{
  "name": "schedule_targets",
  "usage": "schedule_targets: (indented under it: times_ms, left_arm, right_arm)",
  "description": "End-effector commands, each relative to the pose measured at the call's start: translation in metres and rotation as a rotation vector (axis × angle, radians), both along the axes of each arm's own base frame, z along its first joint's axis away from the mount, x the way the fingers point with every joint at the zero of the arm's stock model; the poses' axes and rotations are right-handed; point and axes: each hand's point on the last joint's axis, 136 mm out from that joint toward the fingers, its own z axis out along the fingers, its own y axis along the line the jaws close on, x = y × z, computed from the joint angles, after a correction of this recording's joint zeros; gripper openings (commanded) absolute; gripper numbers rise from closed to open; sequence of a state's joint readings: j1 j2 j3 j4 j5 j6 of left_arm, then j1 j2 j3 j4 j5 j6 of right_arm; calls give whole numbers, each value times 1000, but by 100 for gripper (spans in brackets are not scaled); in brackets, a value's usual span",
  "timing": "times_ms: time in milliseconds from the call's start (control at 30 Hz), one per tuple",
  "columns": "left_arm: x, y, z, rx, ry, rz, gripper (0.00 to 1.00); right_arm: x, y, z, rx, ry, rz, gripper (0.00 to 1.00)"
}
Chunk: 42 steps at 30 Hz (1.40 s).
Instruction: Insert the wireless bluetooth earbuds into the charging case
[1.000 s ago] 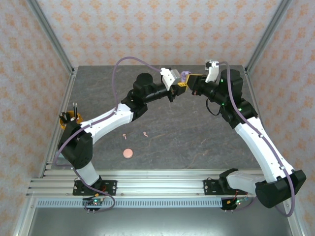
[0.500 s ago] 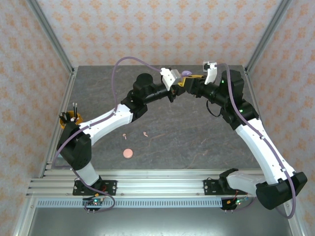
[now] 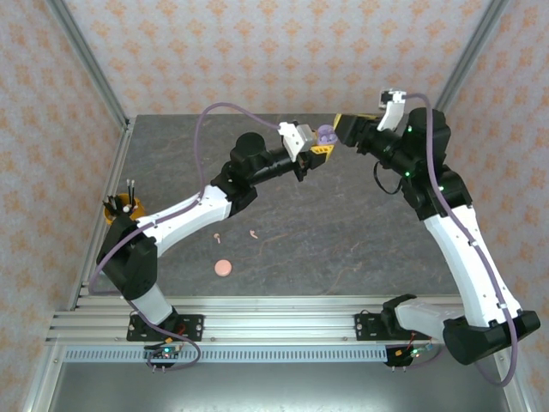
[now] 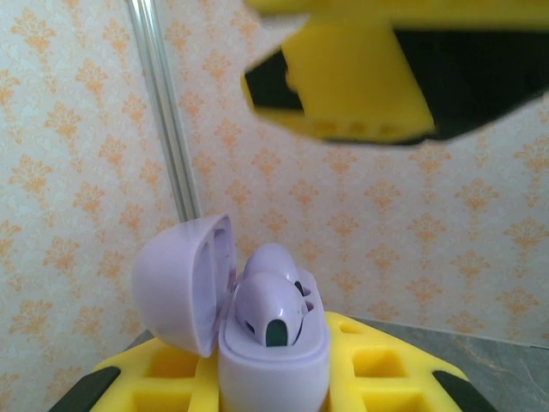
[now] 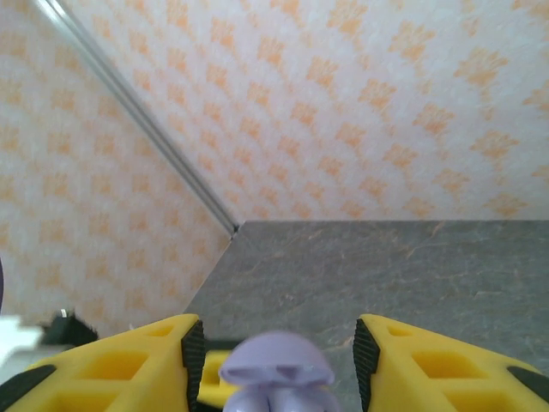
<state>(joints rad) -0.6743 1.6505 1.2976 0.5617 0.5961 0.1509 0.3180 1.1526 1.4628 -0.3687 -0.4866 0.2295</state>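
Observation:
My left gripper [image 3: 316, 148] is raised above the back of the table, shut on the base of an open pale purple charging case [image 3: 326, 135]. In the left wrist view the case [image 4: 273, 360] stands upright between my yellow fingers [image 4: 377, 373], its lid [image 4: 184, 279] swung left. Two purple earbuds [image 4: 270, 305] sit in its wells. My right gripper [image 3: 345, 124] hangs open just right of the case. Its fingers [image 5: 429, 365] stand apart either side of the lid [image 5: 276, 362] without touching it. Two pink earbuds [image 3: 218, 235] [image 3: 254, 233] lie on the table.
A round pink case [image 3: 223, 268] lies shut on the dark table [image 3: 343, 249] near the front. An orange holder [image 3: 120, 208] with tools stands at the left edge. Metal frame posts [image 3: 90, 64] and patterned walls close in the back and sides.
My right gripper has opened and drawn back to the right, away from the purple case. The left gripper has barely moved with the case still in it.

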Motion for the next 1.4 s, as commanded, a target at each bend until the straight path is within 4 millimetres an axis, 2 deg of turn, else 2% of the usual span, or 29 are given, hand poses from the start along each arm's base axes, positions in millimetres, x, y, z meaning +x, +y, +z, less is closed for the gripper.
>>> schedule_targets:
  times_ms: [0, 67, 233, 400, 533, 633, 900, 1000, 1100, 1167, 1233, 1267, 1300, 1367]
  left_arm:
    - [-14, 6, 25, -57, -60, -18, 0]
    - [-16, 5, 21, -47, -61, -26, 0]
    - [-16, 2, 8, -13, -44, -40, 0]
    - [-15, -1, -5, 10, -23, -53, 0]
    - [-10, -6, -14, 26, 5, -60, 0]
    - [-4, -9, -19, 33, 27, -53, 0]
    - [23, -10, -32, 18, 139, -22, 0]
    - [35, -8, -35, -23, 193, -14, 0]
    - [43, -12, -52, -7, 265, -13, 0]
    - [50, -17, -70, -12, 343, -9, 0]
    - [58, -22, -92, -19, 462, 3, 0]
    - [62, -25, -102, -23, 518, 9, 0]
    - [67, -29, -121, -18, 597, 16, 0]
    - [76, -34, -147, -24, 732, 56, 0]
  right_arm:
    - [11, -13, -1, 1, 72, -92, 50]
    - [21, -13, -11, -25, 144, -111, 47]
    - [40, -4, -33, -105, 338, -101, 33]
    - [58, 6, -52, -150, 476, -70, 29]
    - [65, 24, -72, -163, 582, 14, 25]
    - [59, 30, -89, -177, 651, 61, 22]
    - [12, 26, -116, -258, 694, 83, 20]
    - [5, 10, -127, -270, 702, 3, 20]
    - [18, -34, -132, -250, 685, -247, 27]
    - [28, -66, -133, -191, 671, -402, 34]
    - [34, -90, -139, -135, 683, -505, 34]
    - [36, -97, -144, -125, 693, -532, 34]
    - [38, -102, -150, -115, 712, -551, 34]
    - [40, -106, -162, -102, 738, -565, 34]
